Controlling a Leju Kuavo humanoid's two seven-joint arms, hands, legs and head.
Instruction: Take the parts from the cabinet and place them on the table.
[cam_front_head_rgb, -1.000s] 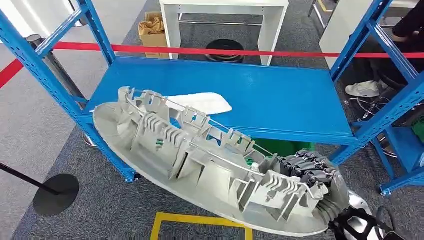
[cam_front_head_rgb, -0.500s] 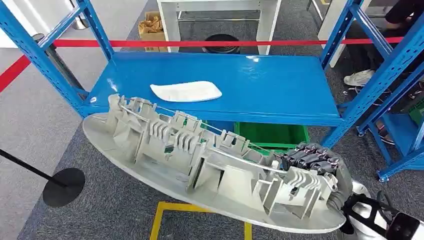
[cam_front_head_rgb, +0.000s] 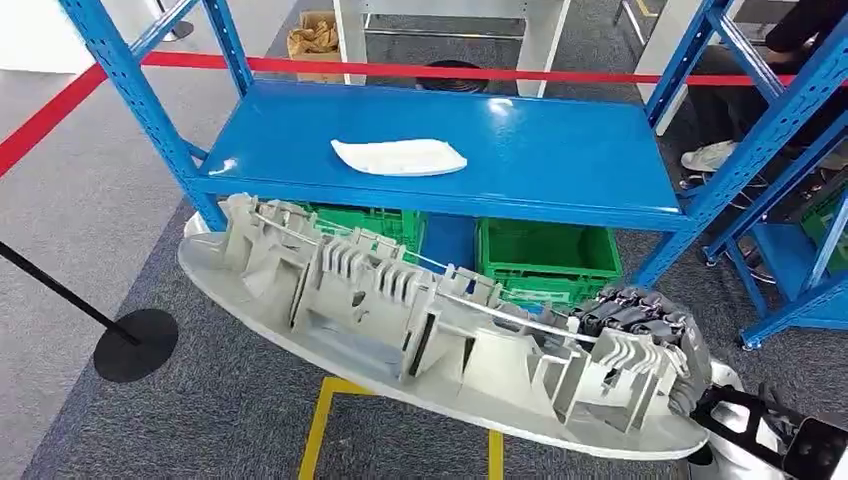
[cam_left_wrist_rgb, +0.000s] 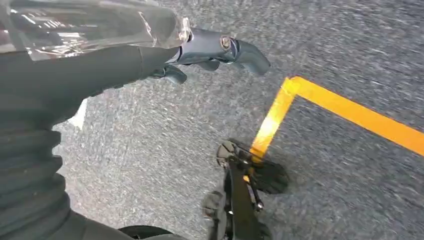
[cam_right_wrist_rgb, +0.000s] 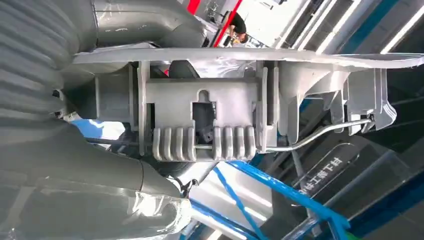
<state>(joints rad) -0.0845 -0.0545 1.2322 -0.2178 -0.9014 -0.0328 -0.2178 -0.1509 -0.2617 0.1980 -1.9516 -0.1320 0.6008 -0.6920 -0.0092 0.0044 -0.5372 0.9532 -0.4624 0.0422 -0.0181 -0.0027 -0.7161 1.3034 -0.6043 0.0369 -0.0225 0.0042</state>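
Right hand (cam_front_head_rgb: 640, 318) around grey part (cam_front_head_rgb: 400, 320)

My right hand (cam_front_head_rgb: 640, 325) comes in from the lower right and grips the near end of the long grey part (cam_front_head_rgb: 400, 320); its dark fingers (cam_front_head_rgb: 625, 312) curl over the ribbed edge. The right wrist is bent, with the silver arm low behind it. My left hand (cam_left_wrist_rgb: 200, 55) hangs down toward the floor, holding nothing, fingers slightly curled and apart.
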